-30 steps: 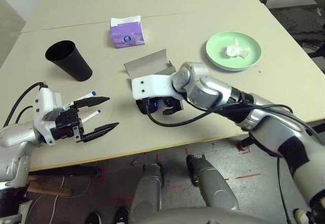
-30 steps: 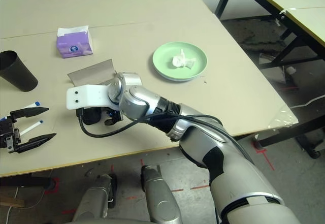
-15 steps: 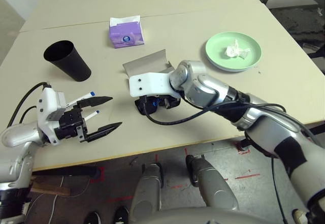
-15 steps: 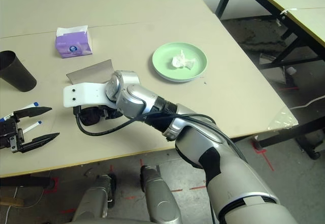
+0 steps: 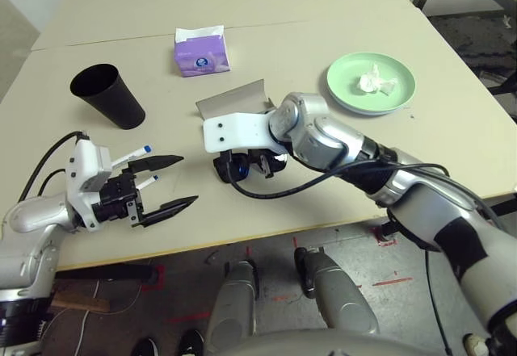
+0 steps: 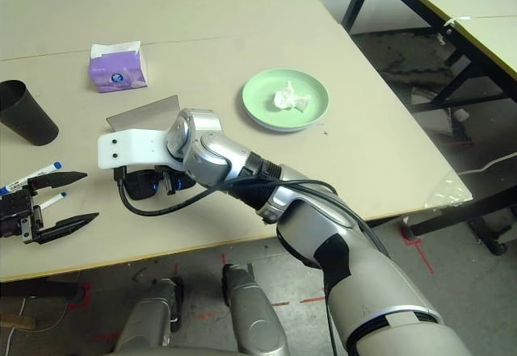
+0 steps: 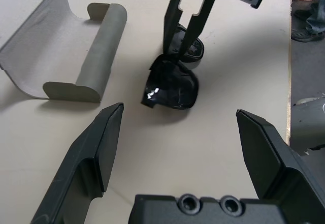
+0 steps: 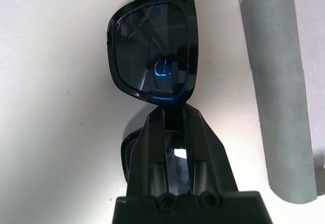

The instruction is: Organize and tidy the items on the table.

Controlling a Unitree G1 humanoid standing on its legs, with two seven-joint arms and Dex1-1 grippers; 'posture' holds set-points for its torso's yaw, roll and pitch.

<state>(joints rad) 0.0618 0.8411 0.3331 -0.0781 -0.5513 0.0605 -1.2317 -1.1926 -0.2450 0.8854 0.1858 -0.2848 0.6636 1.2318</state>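
My right gripper (image 5: 252, 162) is shut on the bridge of the black sunglasses (image 8: 152, 56), low over the table (image 5: 323, 17) just in front of the open grey glasses case (image 5: 234, 102). In the left wrist view its two thin fingers (image 7: 180, 36) pinch the sunglasses (image 7: 172, 82) beside the case (image 7: 61, 56). At the front left my left gripper (image 5: 182, 180) stands open above two blue-capped white markers (image 5: 133, 153) (image 5: 148, 182). A black cup (image 5: 109, 96) stands upright at the left. The crumpled tissue (image 5: 373, 80) lies on the green plate (image 5: 347, 96) at the right.
A purple tissue box (image 5: 202, 51) stands behind the case, near the table's seam. A black cable (image 5: 266, 190) loops from my right wrist over the table's front. The table's front edge runs close below both grippers.
My right gripper has shut on the sunglasses and drawn slightly left. The left gripper stays open and has edged a little toward the middle.
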